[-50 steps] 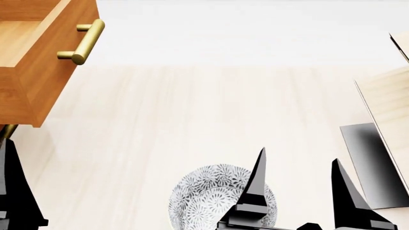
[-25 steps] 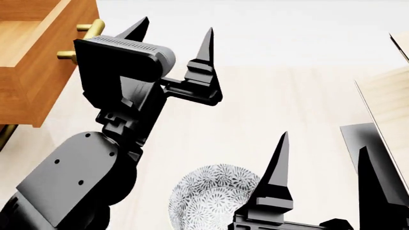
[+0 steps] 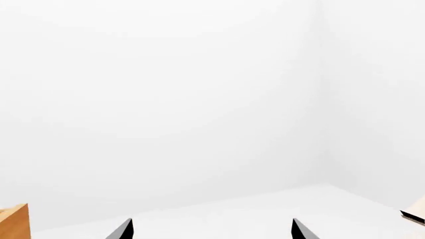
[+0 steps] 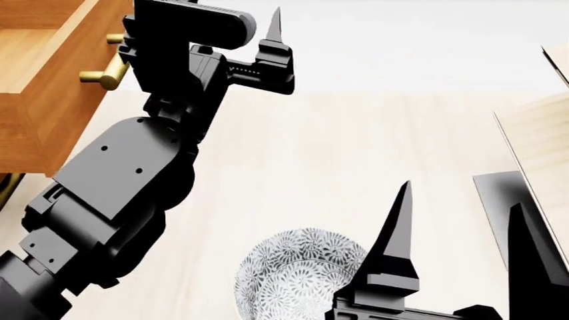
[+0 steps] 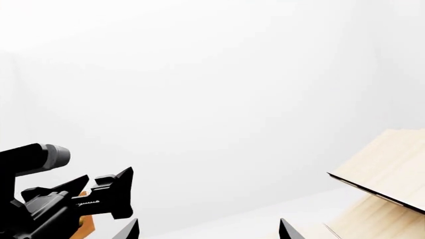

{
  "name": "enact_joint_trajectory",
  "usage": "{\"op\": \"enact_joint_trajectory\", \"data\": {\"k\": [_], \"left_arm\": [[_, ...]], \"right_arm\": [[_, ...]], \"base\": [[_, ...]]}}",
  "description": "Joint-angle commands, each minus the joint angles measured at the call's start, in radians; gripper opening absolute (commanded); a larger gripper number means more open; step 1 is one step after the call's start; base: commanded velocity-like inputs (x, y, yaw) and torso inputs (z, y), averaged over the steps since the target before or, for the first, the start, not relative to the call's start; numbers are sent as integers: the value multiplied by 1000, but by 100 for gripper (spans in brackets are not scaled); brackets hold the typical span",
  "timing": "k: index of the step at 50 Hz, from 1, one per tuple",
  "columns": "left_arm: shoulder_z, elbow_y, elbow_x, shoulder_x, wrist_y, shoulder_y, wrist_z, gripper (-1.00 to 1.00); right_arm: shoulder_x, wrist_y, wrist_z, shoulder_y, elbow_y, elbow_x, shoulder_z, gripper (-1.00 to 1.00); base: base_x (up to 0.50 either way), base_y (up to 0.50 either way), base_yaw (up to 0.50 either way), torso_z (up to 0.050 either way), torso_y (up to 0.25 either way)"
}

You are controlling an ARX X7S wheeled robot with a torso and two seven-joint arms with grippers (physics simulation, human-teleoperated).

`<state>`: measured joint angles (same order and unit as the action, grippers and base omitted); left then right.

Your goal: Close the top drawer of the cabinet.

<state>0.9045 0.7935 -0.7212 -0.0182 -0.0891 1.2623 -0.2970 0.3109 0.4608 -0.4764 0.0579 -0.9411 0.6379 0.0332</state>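
top drawer (image 4: 40, 87) upper left of the head view, pulled out of the cabinet (image 4: 7, 183), not shut yet. my left gripper (image 4: 222, 27) is raised beside its handle (image 4: 100, 77), fingers spread, empty, no contact. right gripper (image 4: 462, 267) low right, open, idle. push remains.
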Motion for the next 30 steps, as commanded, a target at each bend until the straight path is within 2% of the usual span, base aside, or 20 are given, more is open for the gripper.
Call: {"op": "enact_joint_trajectory", "data": {"k": [1, 7, 30], "left_arm": [[56, 149, -40, -20, -69, 29, -2, 100], [54, 216, -38, -24, -84, 41, 10, 100], [50, 204, -33, -112, -85, -3, -41, 100]], "right_arm": [[3, -8, -5, -1, 3, -3, -12, 100], [8, -6, -11, 3, 0, 3, -15, 100], [14, -11, -22, 11, 2, -3, -51, 100]], "base": [[0, 0, 0, 0, 0], [0, 0, 0, 0, 0], [0, 0, 0, 0, 0]]}}
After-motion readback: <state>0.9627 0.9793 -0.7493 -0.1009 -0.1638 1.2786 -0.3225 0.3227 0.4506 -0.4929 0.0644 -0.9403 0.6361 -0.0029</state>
